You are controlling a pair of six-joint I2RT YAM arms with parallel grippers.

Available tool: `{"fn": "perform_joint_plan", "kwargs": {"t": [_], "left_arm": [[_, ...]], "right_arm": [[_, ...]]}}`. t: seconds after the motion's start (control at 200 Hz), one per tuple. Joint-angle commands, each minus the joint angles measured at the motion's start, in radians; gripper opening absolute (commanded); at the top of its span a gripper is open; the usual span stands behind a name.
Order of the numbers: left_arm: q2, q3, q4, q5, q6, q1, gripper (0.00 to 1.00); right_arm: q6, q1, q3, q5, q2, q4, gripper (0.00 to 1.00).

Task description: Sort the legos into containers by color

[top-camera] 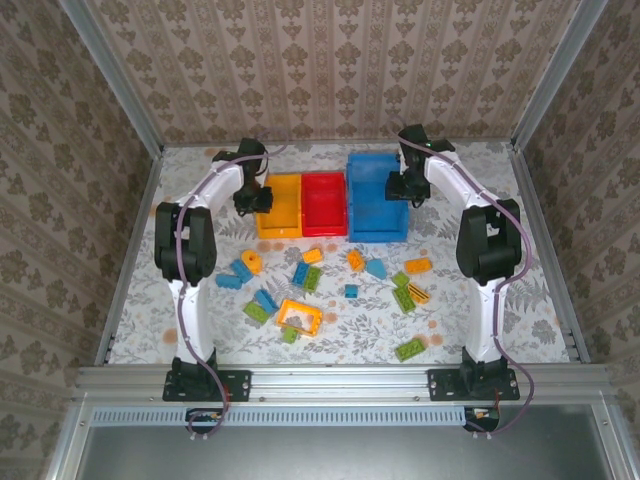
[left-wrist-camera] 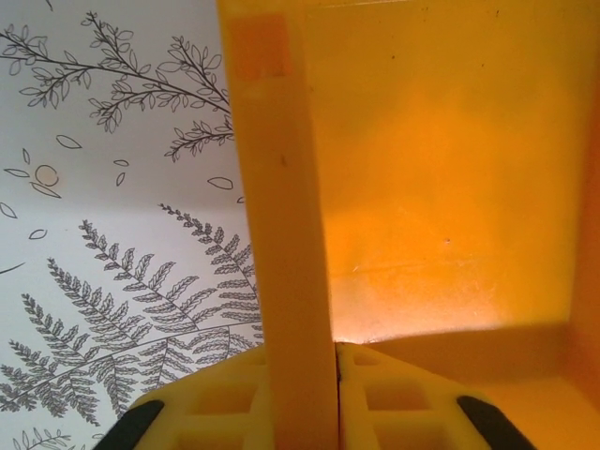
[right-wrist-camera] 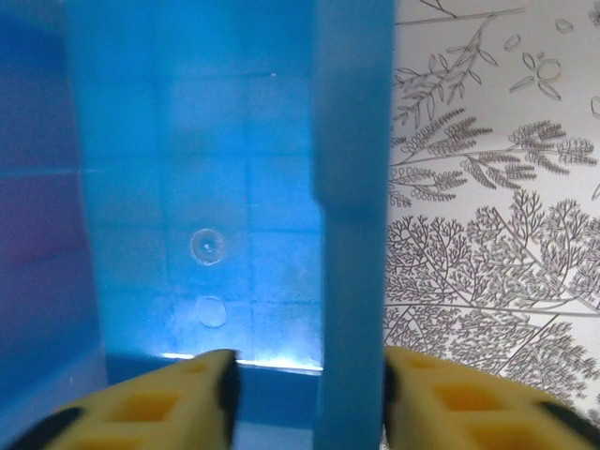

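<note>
Two bins flank the red bin [top-camera: 323, 203]: our left end effector [left-wrist-camera: 300, 375] pinches the yellow bin's [top-camera: 282, 200] outer wall, our right end effector [right-wrist-camera: 309, 375] straddles the blue bin's [top-camera: 372, 190] outer wall part-open, so we judge bin-placing nearly done and the legos [top-camera: 300, 275] before the red bin next.

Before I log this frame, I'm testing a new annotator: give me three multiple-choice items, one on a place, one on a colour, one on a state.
1. Which bin stands in the middle? A yellow B red C blue
2. The open frame is: A blue B green C orange
3. The right end effector is: A shut on a lego B open astride a wall C shut on nothing

B: the red bin sits between the yellow bin and the blue bin.
C: its outline is orange.
B: a gap shows beside the blue wall between its fingers.
</note>
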Motion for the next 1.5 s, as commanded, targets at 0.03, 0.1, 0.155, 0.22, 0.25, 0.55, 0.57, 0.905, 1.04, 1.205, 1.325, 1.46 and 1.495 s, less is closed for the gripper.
{"fn": "perform_joint_plan", "kwargs": {"t": [0.03,0.1,0.155,0.22,0.25,0.55,0.57,0.905,1.04,1.205,1.325,1.46,1.495], "left_arm": [[-0.046,-0.004,-0.027,-0.065,0.003,-0.008,0.38],[-0.068,-0.002,-0.033,-0.076,-0.013,-0.01,0.47],[-0.097,-0.004,-0.033,-0.08,-0.028,-0.01,0.49],[-0.14,-0.018,-0.032,-0.094,-0.053,-0.013,0.54],[-0.163,-0.026,-0.03,-0.104,-0.064,-0.013,0.56],[-0.496,-0.292,0.037,-0.056,-0.217,-0.024,0.61],[-0.533,-0.328,0.05,-0.041,-0.233,-0.028,0.61],[-1.303,-0.946,0.14,0.097,-0.526,-0.225,0.58],[-1.545,-1.046,0.052,0.158,-0.567,-0.264,0.55],[-1.651,-1.068,-0.018,0.322,-0.519,-0.264,0.54],[-1.659,-1.085,-0.082,0.443,-0.484,-0.274,0.53],[-1.706,-1.092,-0.193,0.443,-0.445,-0.287,0.53],[-1.706,-1.093,-0.203,0.442,-0.44,-0.287,0.54]], "right_arm": [[-0.005,0.021,0.049,0.046,-0.01,-0.049,0.59],[-0.005,0.027,0.043,0.062,-0.05,-0.042,0.61],[-0.002,0.032,0.029,0.077,-0.088,-0.031,0.62],[0.003,0.039,-0.008,0.103,-0.151,-0.007,0.62],[0.003,0.043,-0.033,0.115,-0.185,0.01,0.63],[-0.122,0.246,-0.523,0.007,-0.59,0.356,0.62],[-0.139,0.277,-0.557,-0.017,-0.606,0.392,0.62],[-0.227,0.712,-0.806,-0.147,-0.589,0.518,0.54],[-0.252,0.75,-0.767,-0.158,-0.481,0.495,0.5],[-0.289,0.764,-0.688,-0.132,-0.358,0.431,0.5],[-0.299,0.769,-0.646,-0.129,-0.307,0.409,0.49],[-0.298,0.78,-0.606,-0.112,-0.251,0.384,0.44],[-0.293,0.781,-0.595,-0.103,-0.234,0.376,0.42]]}}
